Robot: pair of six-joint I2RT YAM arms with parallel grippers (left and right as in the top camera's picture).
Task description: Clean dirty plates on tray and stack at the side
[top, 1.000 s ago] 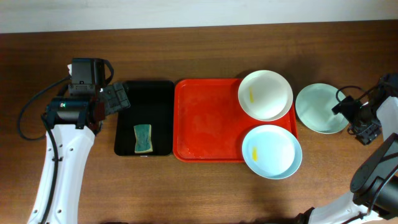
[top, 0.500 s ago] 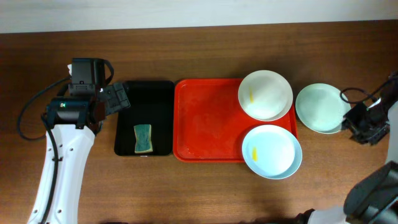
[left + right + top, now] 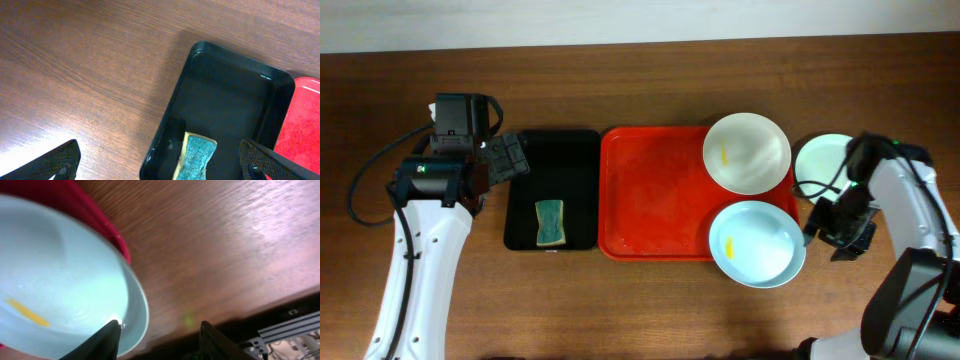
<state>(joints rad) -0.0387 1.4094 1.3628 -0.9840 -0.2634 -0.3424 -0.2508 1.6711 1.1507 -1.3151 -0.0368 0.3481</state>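
Note:
The red tray lies mid-table. A white plate with a yellow smear sits on its far right corner. A pale blue plate with a yellow smear sits on its near right corner. The mint green plate rests on the table right of the tray, partly hidden by my right arm. My right gripper is open at the blue plate's right edge. In the right wrist view its fingers straddle the blue plate's rim; the gripper holds nothing. My left gripper is open and empty over the black tray's far left corner.
A black tray left of the red tray holds a teal and yellow sponge. The sponge also shows between my open left gripper fingers in the left wrist view. Bare wooden table surrounds both trays.
My right arm has left the mint green plate and swung nearer and leftward to the pale blue plate's right rim. The plates and left arm have not moved.

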